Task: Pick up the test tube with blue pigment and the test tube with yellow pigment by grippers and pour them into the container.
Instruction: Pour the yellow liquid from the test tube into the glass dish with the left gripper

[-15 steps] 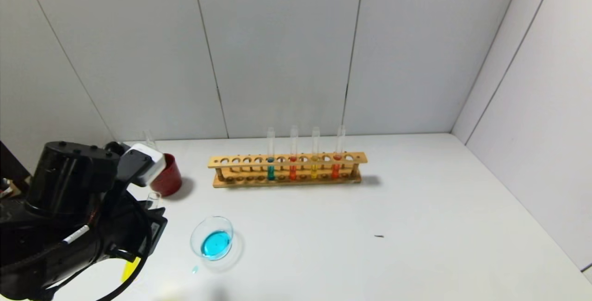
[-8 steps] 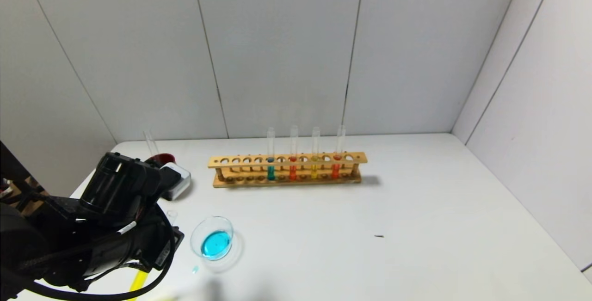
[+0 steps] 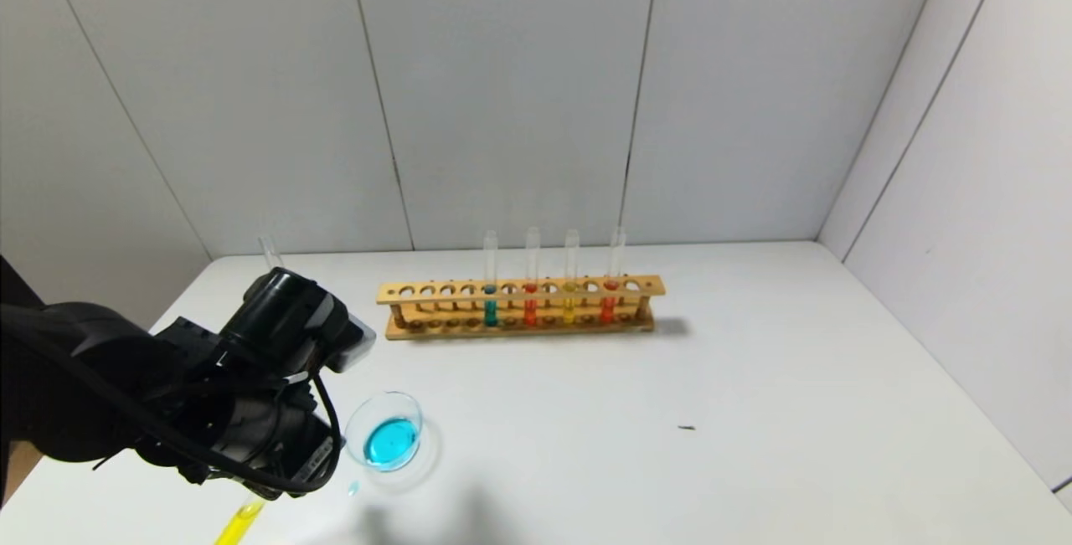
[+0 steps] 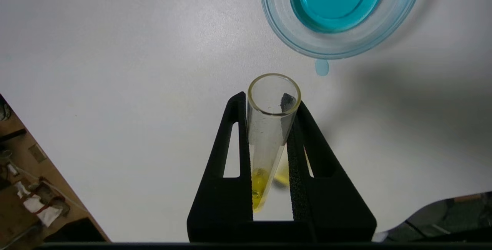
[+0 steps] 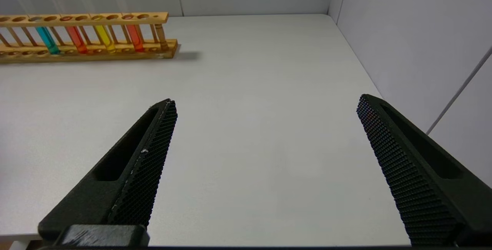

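Blue liquid already sits in the container (image 4: 340, 15), so that half looks done (one drop lies on the table just beside its rim). Left gripper (image 4: 269, 127) clamps the test tube with yellow pigment (image 4: 269, 134) near the dish, its yellow unpoured; right gripper (image 5: 265, 134) hangs wide open, well apart.

Clear glossy glass test tube with yellow pigment (image 4: 269, 134) is sitting between matt black, foam-like pads (image 4: 296, 173). Glass container (image 4: 399, 23) is gleaming; table (image 4: 115, 69) is showing matt white; rack (image 3: 519, 304) is showing bare wood.
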### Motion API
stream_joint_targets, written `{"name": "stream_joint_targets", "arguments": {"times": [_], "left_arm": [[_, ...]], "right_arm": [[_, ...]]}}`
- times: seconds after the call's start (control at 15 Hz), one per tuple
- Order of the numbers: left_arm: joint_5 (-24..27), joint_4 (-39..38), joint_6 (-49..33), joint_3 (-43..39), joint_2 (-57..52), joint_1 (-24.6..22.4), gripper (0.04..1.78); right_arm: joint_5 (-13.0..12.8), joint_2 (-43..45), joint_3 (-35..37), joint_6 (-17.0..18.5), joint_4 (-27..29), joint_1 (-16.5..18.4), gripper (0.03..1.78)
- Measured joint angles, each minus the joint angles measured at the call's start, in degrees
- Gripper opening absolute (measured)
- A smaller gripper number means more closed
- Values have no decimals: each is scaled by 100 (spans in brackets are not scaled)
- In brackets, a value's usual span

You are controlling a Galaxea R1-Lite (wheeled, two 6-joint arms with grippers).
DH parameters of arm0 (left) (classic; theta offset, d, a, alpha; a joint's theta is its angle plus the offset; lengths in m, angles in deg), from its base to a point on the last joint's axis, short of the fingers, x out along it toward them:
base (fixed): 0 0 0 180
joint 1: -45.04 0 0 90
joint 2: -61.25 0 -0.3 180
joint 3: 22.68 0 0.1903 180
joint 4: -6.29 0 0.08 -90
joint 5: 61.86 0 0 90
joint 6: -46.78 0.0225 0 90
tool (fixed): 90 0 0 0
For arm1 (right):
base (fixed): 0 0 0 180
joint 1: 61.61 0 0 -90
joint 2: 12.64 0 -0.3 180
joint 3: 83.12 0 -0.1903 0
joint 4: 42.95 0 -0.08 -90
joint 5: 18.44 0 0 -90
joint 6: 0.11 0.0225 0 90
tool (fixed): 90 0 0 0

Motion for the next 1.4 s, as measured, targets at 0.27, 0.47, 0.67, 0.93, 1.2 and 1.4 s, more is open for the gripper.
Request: {"name": "stream_joint_targets", "arguments": {"times": [0.27,0.47,0.67,0.93,1.2,1.4], "left_arm": [[63,1083,561,524,377,0,31],[63,1191,739,796,612,7,31],[61,1780,968,1285,820,2,31],[23,2450,1101,2032,1182,-4,31],[-2,3355,1224,2864,1637,-44,31],[-27,3779,1278,3374,1941,-24,31]], "right_arm": [[-2,0,0,2,0,0,171],[-4,0,0,0,0,0,171],[-2,0,0,2,0,0,171],[-2,0,0,0,2,0,171],[-2,0,0,2,0,0,171],[-2,0,0,2,0,0,171]]}}
